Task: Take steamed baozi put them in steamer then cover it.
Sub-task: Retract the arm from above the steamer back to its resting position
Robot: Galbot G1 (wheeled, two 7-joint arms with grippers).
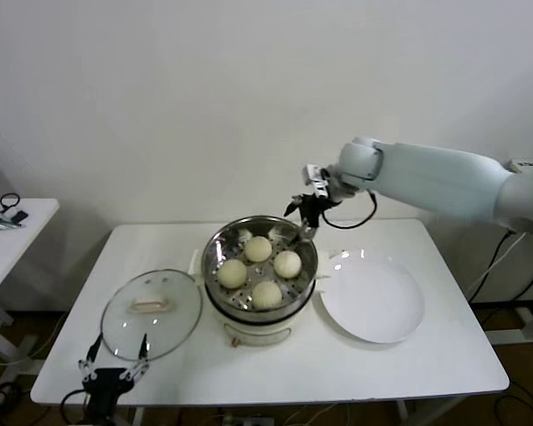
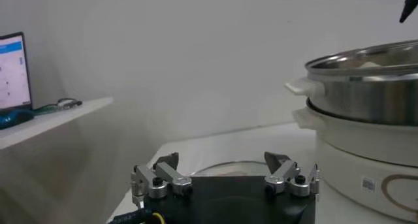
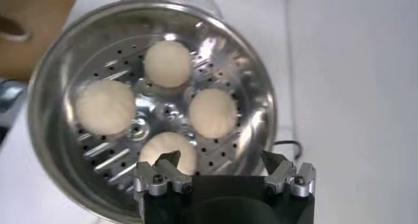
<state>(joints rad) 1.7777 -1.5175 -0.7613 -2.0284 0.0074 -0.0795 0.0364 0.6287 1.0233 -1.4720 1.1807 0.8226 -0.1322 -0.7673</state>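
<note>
Right hand [image 1: 302, 211] hovers wide open over the steamer's [image 1: 215, 253] back rim, holding nothing. All four baozi [image 1: 258, 248] sit on its perforated tray. The cover [image 1: 151, 313] lies on the surface [image 1: 444, 346] beside the steamer (left hand [image 1: 115, 361] spread wide by it).

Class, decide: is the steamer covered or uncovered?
Uncovered. The cover lies flat on the table beside the steamer, and four baozi show inside.
</note>
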